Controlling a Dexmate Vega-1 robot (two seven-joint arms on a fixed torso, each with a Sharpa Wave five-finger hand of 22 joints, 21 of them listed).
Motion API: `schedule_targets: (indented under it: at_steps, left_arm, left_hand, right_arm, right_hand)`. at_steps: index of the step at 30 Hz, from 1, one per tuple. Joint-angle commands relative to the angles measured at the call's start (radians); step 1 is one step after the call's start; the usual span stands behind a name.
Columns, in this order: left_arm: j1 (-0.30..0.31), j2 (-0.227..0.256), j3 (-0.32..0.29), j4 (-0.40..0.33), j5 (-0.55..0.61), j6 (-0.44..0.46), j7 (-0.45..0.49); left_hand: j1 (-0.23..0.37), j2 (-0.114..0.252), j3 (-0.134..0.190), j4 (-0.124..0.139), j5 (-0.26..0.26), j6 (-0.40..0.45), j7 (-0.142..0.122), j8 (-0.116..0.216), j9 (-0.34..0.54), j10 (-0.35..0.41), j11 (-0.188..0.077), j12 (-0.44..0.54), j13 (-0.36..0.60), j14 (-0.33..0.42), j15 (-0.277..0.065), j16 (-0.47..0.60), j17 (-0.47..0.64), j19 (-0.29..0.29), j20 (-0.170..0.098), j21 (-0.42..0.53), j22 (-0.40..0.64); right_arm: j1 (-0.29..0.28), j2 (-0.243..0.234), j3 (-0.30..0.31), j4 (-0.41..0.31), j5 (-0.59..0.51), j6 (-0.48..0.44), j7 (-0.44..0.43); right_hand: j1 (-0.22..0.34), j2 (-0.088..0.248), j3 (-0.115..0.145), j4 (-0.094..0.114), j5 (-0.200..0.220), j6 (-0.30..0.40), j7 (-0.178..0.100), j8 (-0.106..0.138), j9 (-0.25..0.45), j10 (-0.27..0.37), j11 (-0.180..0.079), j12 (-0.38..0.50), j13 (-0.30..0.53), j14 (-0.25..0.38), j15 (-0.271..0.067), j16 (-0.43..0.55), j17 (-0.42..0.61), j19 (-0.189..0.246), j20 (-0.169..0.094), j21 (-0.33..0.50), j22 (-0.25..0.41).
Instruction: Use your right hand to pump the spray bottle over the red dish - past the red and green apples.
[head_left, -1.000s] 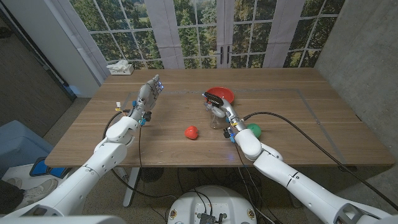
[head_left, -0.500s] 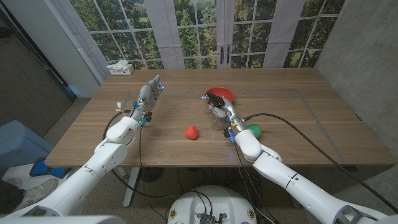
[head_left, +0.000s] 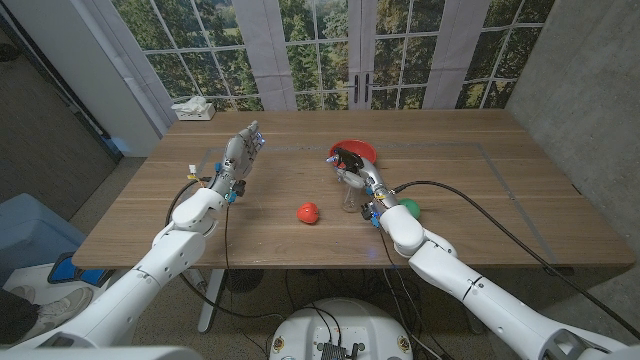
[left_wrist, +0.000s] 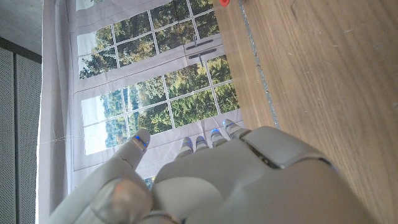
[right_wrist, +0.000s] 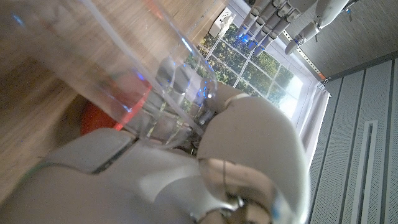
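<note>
My right hand (head_left: 357, 180) grips a clear spray bottle (head_left: 349, 186) with a black pump head, held off the table at the near left edge of the red dish (head_left: 358, 151). In the right wrist view the clear bottle (right_wrist: 134, 81) runs across my right hand (right_wrist: 205, 162), with the red dish (right_wrist: 109, 115) blurred behind it. The red apple (head_left: 308, 212) lies on the table nearer me, left of the bottle. The green apple (head_left: 409, 209) sits just right of my right forearm. My left hand (head_left: 241, 152) stands raised at the left with fingers apart, holding nothing.
A white tissue box (head_left: 193, 108) sits at the far left corner of the wooden table (head_left: 500, 190). Windows and a door stand behind the table. A thick black cable (head_left: 480, 215) trails over the right side of the table.
My right hand has stayed almost in place, closing its fingers a little around the bottle. The left hand has stayed where it was.
</note>
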Motion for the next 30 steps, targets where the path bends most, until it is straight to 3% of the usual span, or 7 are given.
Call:
schedule_targets:
  at_steps: [1,2,5,8,9,12,30]
  left_arm:
    - [0.011,0.002,-0.002,-0.015,0.002,0.0,0.009]
    - [0.013,0.004,-0.002,-0.018,0.005,0.002,0.014]
    - [0.014,0.002,-0.002,-0.017,-0.001,0.002,0.011]
    - [0.016,0.005,-0.003,-0.021,0.0,0.004,0.012]
    - [0.018,0.003,-0.003,-0.021,0.001,0.001,0.015]
    - [0.022,0.005,-0.004,-0.026,0.002,0.002,0.018]
    - [0.027,0.006,-0.007,-0.026,-0.002,-0.005,0.012]
  left_hand:
    - [-0.009,0.086,0.006,0.006,0.004,0.002,-0.002,0.002,0.001,-0.053,0.009,0.003,0.003,-0.104,-0.055,0.002,0.002,0.002,-0.067,-0.001,0.005]
    - [-0.009,0.086,0.006,0.006,0.004,0.002,-0.002,0.002,0.001,-0.053,0.009,0.003,0.003,-0.104,-0.055,0.002,0.002,0.002,-0.067,-0.001,0.005]
    - [-0.009,0.087,0.007,0.006,0.005,0.002,-0.004,0.002,0.001,-0.054,0.008,0.003,0.003,-0.105,-0.056,0.001,0.001,0.001,-0.067,-0.002,0.005]
    - [-0.007,0.08,0.007,0.001,0.004,0.005,-0.009,0.002,0.001,-0.055,0.006,0.002,0.003,-0.104,-0.058,0.0,-0.001,0.001,-0.067,-0.002,0.004]
    - [-0.007,0.076,0.006,-0.001,0.004,0.005,-0.011,0.002,0.001,-0.055,0.006,0.002,0.003,-0.105,-0.059,-0.001,-0.001,0.001,-0.068,-0.003,0.004]
    - [-0.005,0.072,0.005,-0.005,0.004,0.007,-0.014,0.003,0.001,-0.056,0.006,0.002,0.003,-0.105,-0.058,-0.001,-0.003,0.001,-0.067,-0.003,0.004]
    - [0.001,0.07,0.005,-0.018,0.003,0.01,-0.019,0.002,0.002,-0.058,0.008,0.001,0.003,-0.105,-0.058,-0.003,-0.005,0.002,-0.064,-0.004,0.004]
  right_arm:
    - [-0.004,-0.001,0.003,0.005,0.016,0.024,-0.001]
    - [-0.004,-0.001,0.004,0.006,0.018,0.03,-0.001]
    - [-0.009,0.003,0.008,0.003,0.014,0.033,-0.016]
    - [-0.015,0.012,0.011,0.008,0.003,0.046,-0.041]
    - [-0.019,0.016,0.014,0.01,0.01,0.053,-0.045]
    - [-0.015,0.003,0.011,-0.002,0.013,0.029,-0.024]
    - [-0.03,-0.014,0.031,-0.049,0.029,0.013,-0.023]
  right_hand:
    - [0.095,0.044,-0.001,-0.024,0.005,-0.006,-0.014,0.091,0.12,0.007,0.008,0.031,0.068,0.002,-0.143,0.152,0.036,0.002,-0.138,0.008,-0.02]
    - [0.1,0.045,-0.004,-0.028,0.005,-0.014,-0.015,0.113,0.153,0.003,0.007,0.035,0.085,0.003,-0.142,0.153,0.034,0.001,-0.135,0.011,-0.026]
    - [0.119,0.042,-0.022,-0.036,0.005,-0.013,-0.017,0.233,0.314,0.019,0.012,0.067,0.161,0.003,-0.138,0.155,0.032,-0.004,-0.136,0.028,-0.06]
    - [0.145,0.038,-0.037,-0.041,0.01,-0.004,-0.022,0.379,0.512,0.038,0.014,0.094,0.242,0.007,-0.136,0.162,0.033,-0.009,-0.121,0.06,-0.109]
    - [0.148,0.039,-0.039,-0.04,0.011,0.011,-0.017,0.402,0.531,0.045,0.013,0.099,0.254,0.007,-0.135,0.164,0.033,-0.009,-0.114,0.067,-0.117]
    - [0.156,0.035,-0.041,-0.045,0.015,0.042,-0.015,0.425,0.537,0.063,0.006,0.108,0.27,0.01,-0.135,0.169,0.034,-0.007,-0.102,0.078,-0.13]
    - [0.164,0.024,-0.046,-0.048,0.018,0.061,-0.006,0.457,0.53,0.091,0.011,0.09,0.274,0.005,-0.135,0.171,0.033,0.0,-0.119,0.096,-0.202]
